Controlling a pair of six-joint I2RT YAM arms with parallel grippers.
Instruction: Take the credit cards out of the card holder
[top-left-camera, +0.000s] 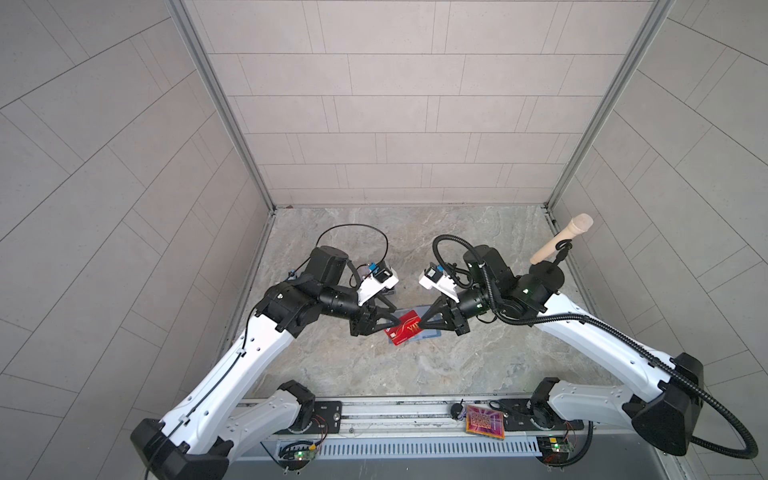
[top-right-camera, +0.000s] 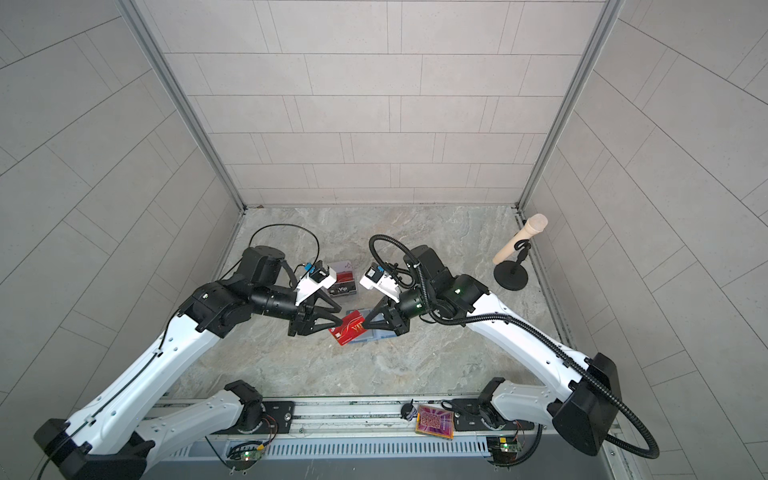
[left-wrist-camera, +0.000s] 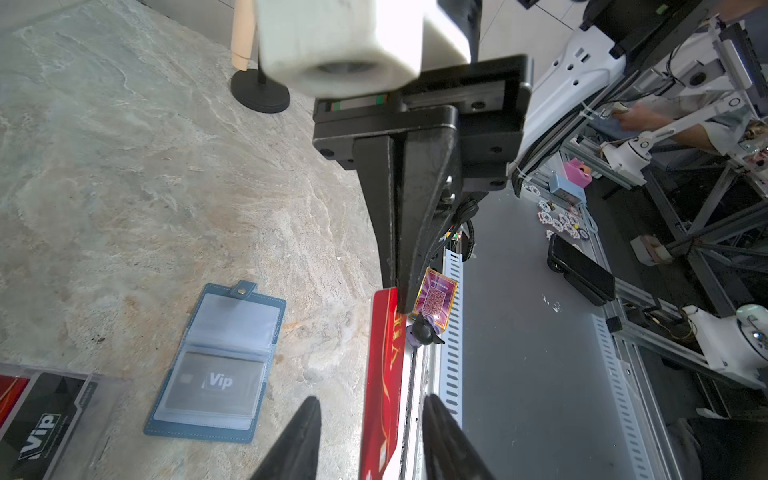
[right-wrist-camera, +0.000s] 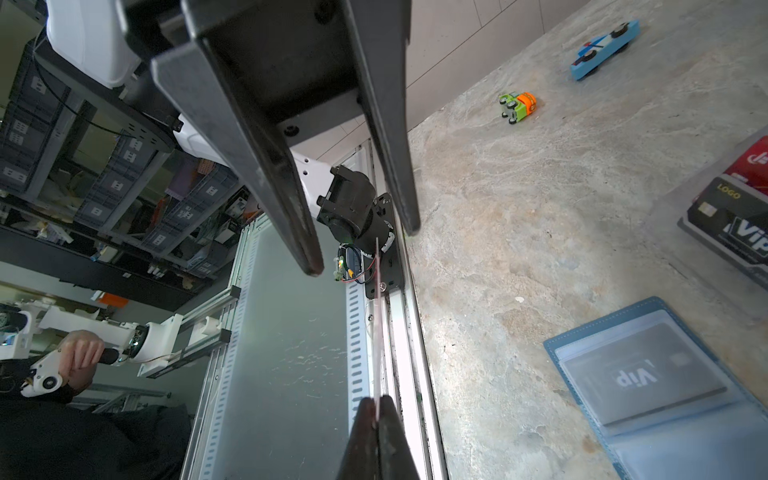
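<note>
Fingers of the right gripper (right-wrist-camera: 376, 405) are pressed together on one end of the red card (left-wrist-camera: 380, 365), which is held tilted above the surface (left-wrist-camera: 124, 166). Fingers of the left gripper (left-wrist-camera: 372, 399) are spread on either side of the card's other end, with a gap seen on each side. The card holder (left-wrist-camera: 216, 365) is laid open on the surface below, and a grey card (left-wrist-camera: 216, 382) is seen inside one clear sleeve.
</note>
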